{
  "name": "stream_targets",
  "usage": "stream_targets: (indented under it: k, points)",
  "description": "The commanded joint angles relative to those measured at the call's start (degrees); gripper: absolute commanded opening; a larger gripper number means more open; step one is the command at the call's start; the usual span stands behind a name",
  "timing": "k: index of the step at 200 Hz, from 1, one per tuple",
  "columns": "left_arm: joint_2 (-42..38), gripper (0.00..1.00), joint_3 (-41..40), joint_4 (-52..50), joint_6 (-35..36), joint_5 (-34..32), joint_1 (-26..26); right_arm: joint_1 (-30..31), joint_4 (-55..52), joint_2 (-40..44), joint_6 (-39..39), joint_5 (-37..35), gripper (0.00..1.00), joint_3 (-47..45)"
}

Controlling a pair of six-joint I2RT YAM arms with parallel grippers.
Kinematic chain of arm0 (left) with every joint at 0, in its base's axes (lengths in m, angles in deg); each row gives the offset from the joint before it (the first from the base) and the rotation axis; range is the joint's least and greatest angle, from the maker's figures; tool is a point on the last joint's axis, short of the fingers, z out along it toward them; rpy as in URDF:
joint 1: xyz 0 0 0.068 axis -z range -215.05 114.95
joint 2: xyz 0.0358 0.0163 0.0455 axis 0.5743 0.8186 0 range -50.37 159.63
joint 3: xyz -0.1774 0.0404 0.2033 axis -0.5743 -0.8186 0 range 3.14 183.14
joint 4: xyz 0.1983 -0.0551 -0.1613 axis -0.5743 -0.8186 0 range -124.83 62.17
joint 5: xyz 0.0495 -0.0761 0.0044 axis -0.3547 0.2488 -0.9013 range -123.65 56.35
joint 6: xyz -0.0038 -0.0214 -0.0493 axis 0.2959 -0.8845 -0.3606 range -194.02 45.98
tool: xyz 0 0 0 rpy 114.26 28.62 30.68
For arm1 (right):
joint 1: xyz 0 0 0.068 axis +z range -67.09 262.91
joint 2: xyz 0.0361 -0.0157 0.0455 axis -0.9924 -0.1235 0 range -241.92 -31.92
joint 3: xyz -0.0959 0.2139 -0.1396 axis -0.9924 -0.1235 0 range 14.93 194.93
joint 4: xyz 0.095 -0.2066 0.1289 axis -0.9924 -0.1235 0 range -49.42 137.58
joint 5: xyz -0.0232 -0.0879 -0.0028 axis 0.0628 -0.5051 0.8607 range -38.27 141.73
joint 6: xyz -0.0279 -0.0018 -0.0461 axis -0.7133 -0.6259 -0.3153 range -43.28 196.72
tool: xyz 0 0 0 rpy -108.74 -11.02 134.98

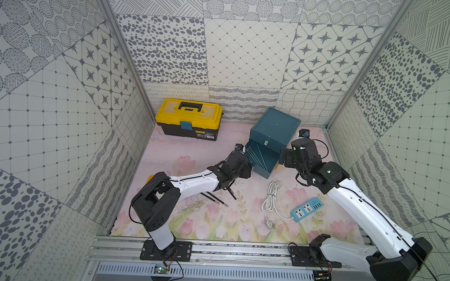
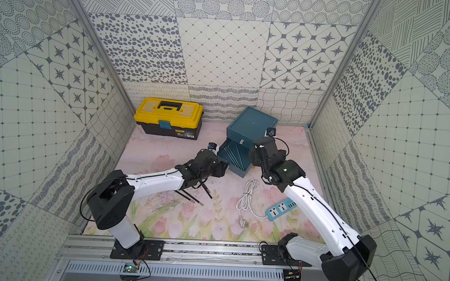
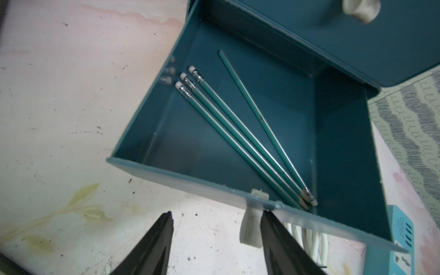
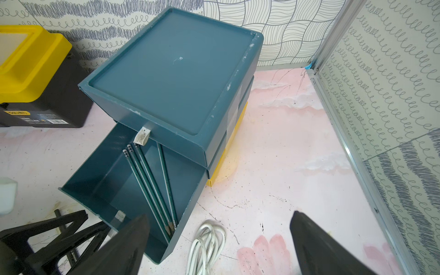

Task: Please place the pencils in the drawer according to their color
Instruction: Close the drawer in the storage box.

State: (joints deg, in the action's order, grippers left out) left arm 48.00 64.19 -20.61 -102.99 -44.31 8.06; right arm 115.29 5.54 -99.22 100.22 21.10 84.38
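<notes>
- In both top views: chest (image 1: 275, 126) near the table's (image 1: 166, 154) rear edge, one drawer (image 1: 263, 172) pulled out; dark pencils (image 1: 217, 199) lie on open table.
- Left wrist: four teal pencils (image 3: 238, 133) inside the drawer; left tool (image 3: 216, 214) apart, straddling the drawer's white tab (image 3: 250, 226).
- Right wrist: right tool (image 4: 220, 215) wide apart, empty.

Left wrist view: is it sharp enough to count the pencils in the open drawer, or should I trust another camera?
Left wrist view: the four green pencils are crisp; only the upper drawer's white tab is blurred, and the open drawer's near rim looks soft and pale. Right wrist view: evenly lit, pencils sharp too. Both top views: pencils too small and thin to count safely.
</notes>
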Motion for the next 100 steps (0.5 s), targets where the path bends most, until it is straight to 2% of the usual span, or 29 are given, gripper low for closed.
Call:
stream_targets:
  k: [1, 100]
  points:
    - [2.45, 0.56, 3.13, 4.31, 0.93, 0.5, 0.26, -0.37, 2.49, 1.47, 0.66, 0.68, 0.99, -0.81]
    - [10.7, 0.46, 11.32, 9.3, -0.85, -0.09, 0.21, -0.4, 2.5, 3.48, 1.13, 1.54, 0.99, -1.59]
